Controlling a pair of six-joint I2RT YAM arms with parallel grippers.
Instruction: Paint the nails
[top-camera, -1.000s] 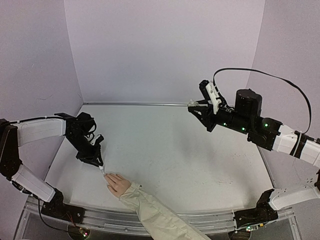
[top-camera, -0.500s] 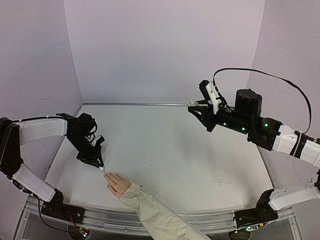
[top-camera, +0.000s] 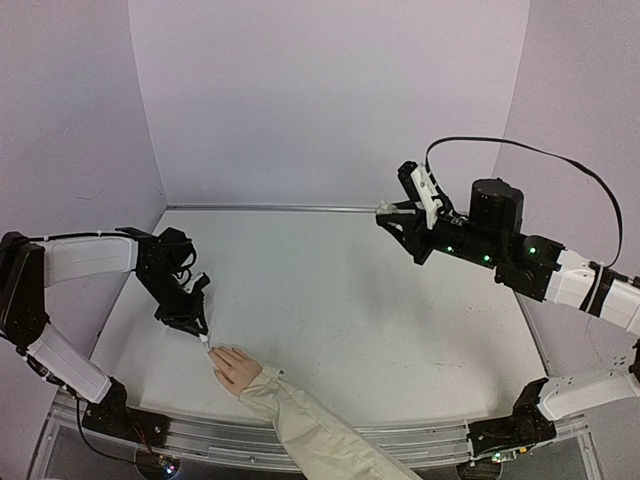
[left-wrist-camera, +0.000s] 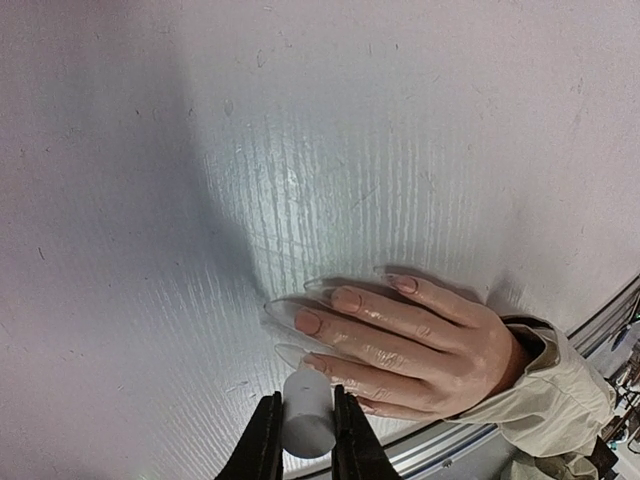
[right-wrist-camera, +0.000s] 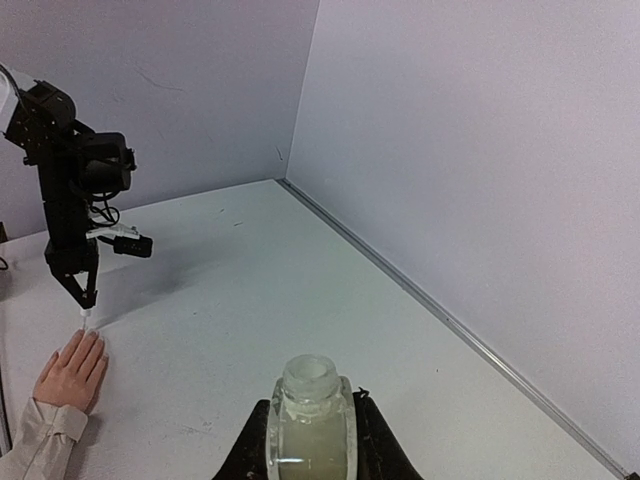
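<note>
Fingers (left-wrist-camera: 263, 440) of the left hand (left-wrist-camera: 305, 402) are clamped on a smooth white cylindrical brush cap (left-wrist-camera: 306, 430), just beside the long, glossy almond nails (left-wrist-camera: 308, 322) of the pale pink mannequin hand (left-wrist-camera: 420, 340). It lies flat at the near left of the bench (top-camera: 350, 290), fingertips pointing far-left, cream fabric sleeve (top-camera: 310, 430) trailing near-right. Right hand (right-wrist-camera: 312, 450), raised well apart, grips an open translucent bottle (right-wrist-camera: 310, 385) of pale cloudy liquid.

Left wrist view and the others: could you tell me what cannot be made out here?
- Left wrist: brush tip, hidden behind the white cap in the left tool.
- Top external: nails on the hand, too small.
- Right wrist: bottle base, cut off by the bottom edge.
</note>
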